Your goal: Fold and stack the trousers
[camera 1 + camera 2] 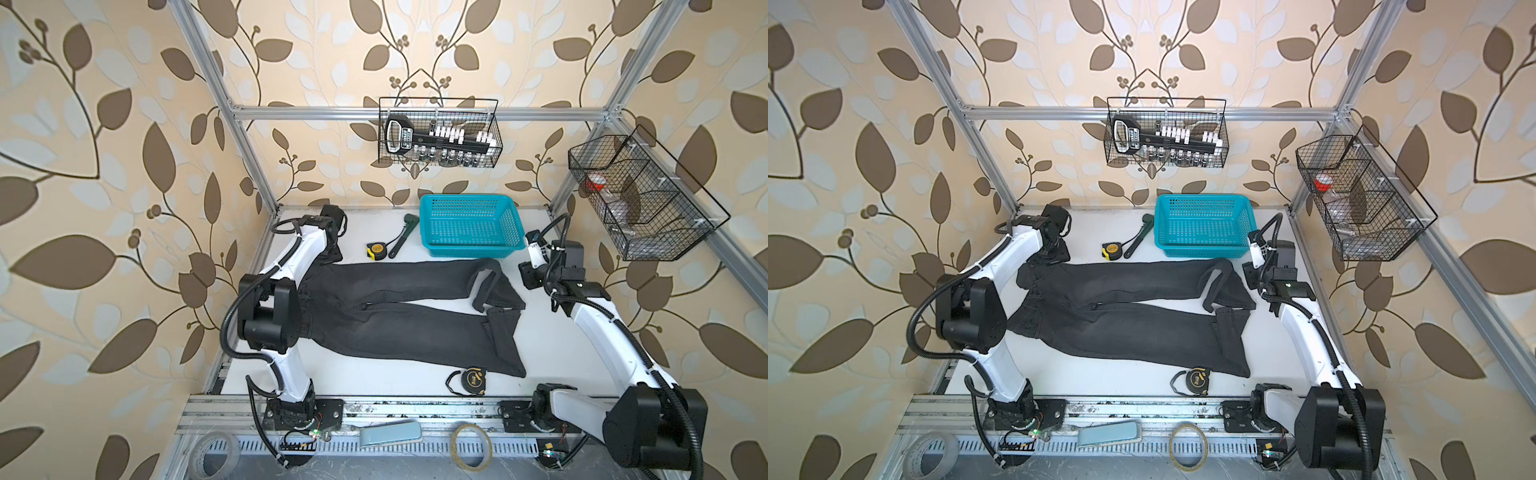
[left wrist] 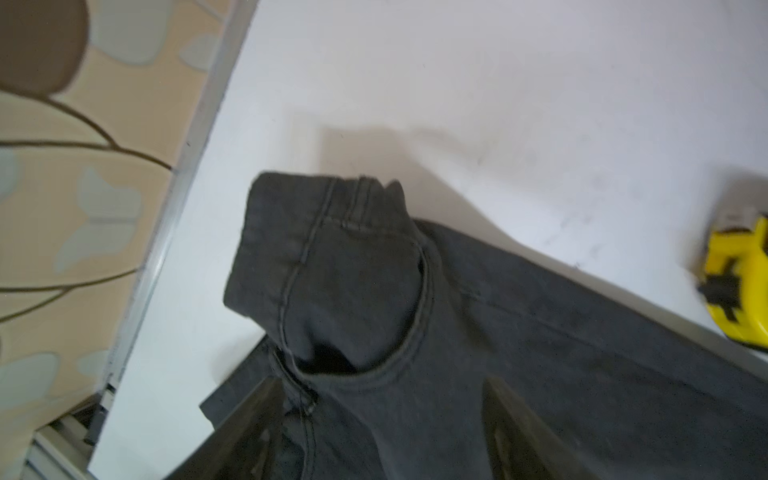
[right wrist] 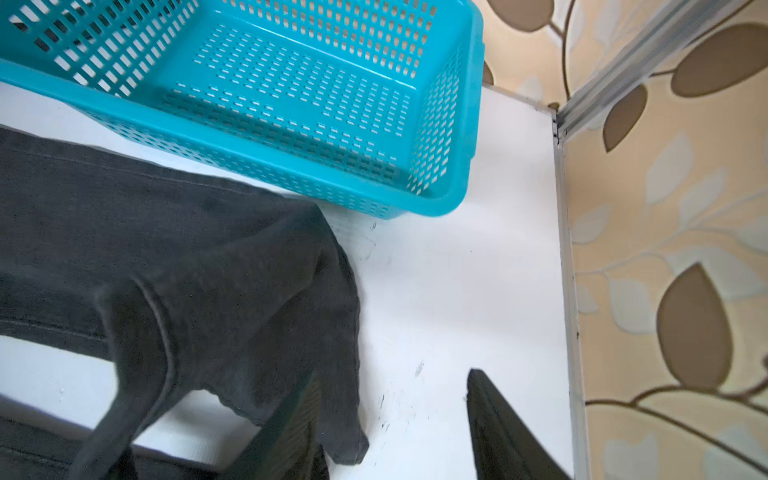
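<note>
**Both grippers stand open at the ends of the spread trousers**

The left gripper (image 2: 380,386) has its fingers (image 2: 266,419) spread wide. The waist end of the trousers (image 1: 415,328) lies directly under and between them, and nothing is pinched. Just ahead of the fingertips a corner of the stitched waistband stands up in a soft peak. From this gripper both legs run away across the white table (image 1: 374,374) towards the other arm.

The yellow tape measure (image 1: 376,251) and the black tape measure (image 1: 471,380) carry labels too small to read.

The denim is charcoal-black, lying mostly flat, the legs parting in a narrow V. Each leg's end is doubled back on itself.

The right gripper (image 3: 392,376) is also parted. One finger hangs over the hem of the far leg's turned-back cuff, the other over bare table. The turquoise basket (image 3: 291,166) sits beyond its fingertips, just beside that leg.
</note>
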{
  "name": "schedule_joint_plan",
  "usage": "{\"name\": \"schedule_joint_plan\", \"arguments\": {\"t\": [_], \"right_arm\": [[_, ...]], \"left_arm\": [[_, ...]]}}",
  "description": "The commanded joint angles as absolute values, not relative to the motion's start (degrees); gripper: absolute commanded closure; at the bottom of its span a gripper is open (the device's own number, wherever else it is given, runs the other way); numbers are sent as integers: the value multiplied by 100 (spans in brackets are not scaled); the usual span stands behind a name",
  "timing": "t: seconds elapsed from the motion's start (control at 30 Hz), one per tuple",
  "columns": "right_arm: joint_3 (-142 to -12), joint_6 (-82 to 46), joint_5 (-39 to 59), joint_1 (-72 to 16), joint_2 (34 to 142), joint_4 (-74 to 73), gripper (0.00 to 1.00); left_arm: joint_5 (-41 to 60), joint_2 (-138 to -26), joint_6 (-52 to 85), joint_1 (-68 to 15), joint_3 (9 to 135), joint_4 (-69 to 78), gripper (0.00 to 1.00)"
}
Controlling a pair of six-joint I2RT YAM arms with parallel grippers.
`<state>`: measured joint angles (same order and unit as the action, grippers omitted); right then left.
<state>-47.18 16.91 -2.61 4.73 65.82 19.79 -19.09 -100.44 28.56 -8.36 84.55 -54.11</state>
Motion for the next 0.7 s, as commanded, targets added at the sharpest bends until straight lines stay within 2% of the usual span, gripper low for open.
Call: {"name": "schedule_joint_plan", "arguments": {"t": [0.0,0.23,0.67], "right_arm": [[-4408,1512,-533,710,6694,2320,42],[-4609,1396,69,1064,7700,2444,43],[-5040,1533,1544,1197,9016,2721,46]], "left_arm": [[-999,-9711,3170,-1065,7912,-5532,24],[-916,-9701,3250,-1145,7165,-5108,23],[-988,-10083,2960,-902,6926,-4766,22]]}}
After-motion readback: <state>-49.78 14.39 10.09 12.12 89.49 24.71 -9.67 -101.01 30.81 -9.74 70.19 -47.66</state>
